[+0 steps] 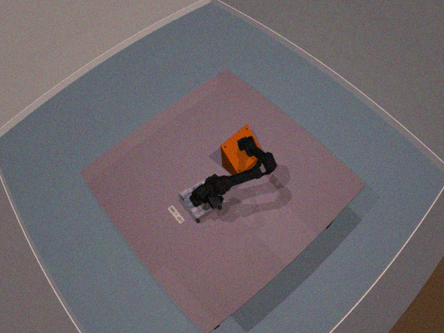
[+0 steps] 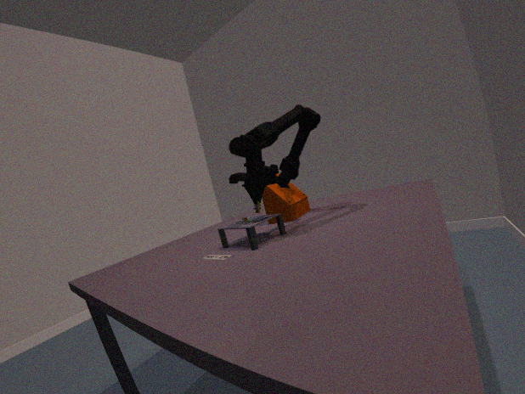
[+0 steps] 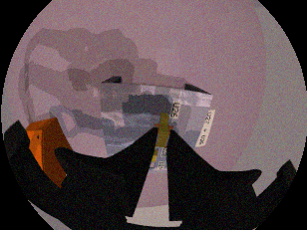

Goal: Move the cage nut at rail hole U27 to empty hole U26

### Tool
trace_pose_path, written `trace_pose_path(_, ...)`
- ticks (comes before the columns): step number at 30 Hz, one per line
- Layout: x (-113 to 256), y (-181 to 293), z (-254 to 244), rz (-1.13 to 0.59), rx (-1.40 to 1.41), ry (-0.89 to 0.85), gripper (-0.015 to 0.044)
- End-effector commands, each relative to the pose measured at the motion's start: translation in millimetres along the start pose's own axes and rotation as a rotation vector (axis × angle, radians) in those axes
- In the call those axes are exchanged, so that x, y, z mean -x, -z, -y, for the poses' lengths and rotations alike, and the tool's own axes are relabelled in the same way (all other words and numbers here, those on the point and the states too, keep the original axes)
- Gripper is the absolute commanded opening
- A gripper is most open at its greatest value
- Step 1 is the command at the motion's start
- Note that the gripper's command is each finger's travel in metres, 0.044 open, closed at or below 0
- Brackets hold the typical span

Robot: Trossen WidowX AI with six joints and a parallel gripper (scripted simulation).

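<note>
My gripper [image 2: 257,201] [image 3: 163,130] points down and is shut on a yellow-brass cage nut [image 2: 257,208] [image 3: 163,120]. The held nut hangs a little above the rail plate [image 2: 236,226] [image 3: 116,104] [image 1: 196,214], clear of it in the exterior view. The other nut [image 2: 245,220] [image 3: 153,157] sits in the plate; in the wrist view it shows partly behind the fingers. The printed U26 label [image 3: 175,110] lies beside the held nut in the wrist view. The nut and fingers hide the holes under them, so I cannot tell their exact alignment. In the top view the arm covers the fingertips.
The plate stands on short dark legs [image 2: 252,239]. A white label card [image 1: 176,214] [image 2: 217,257] [image 3: 205,128] lies on the table beside it. A large orange block [image 1: 233,151] [image 2: 289,204] [image 3: 50,148] stands under the arm's base. The arm's shadow falls across the plate and table.
</note>
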State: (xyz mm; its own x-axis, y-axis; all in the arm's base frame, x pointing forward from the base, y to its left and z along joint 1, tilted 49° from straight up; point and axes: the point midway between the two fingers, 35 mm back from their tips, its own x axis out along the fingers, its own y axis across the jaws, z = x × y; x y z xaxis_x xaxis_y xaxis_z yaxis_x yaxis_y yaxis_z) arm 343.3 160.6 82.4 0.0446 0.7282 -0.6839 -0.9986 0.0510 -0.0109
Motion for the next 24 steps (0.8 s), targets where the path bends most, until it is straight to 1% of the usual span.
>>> trace_pose_path(1, -1.7, -0.1, 1.0, 0.003, 0.002, -0.015, 0.0024)
trace_pose_path(24, -10.4, -0.1, 1.9, 0.004, 0.003, -0.096, 0.0024)
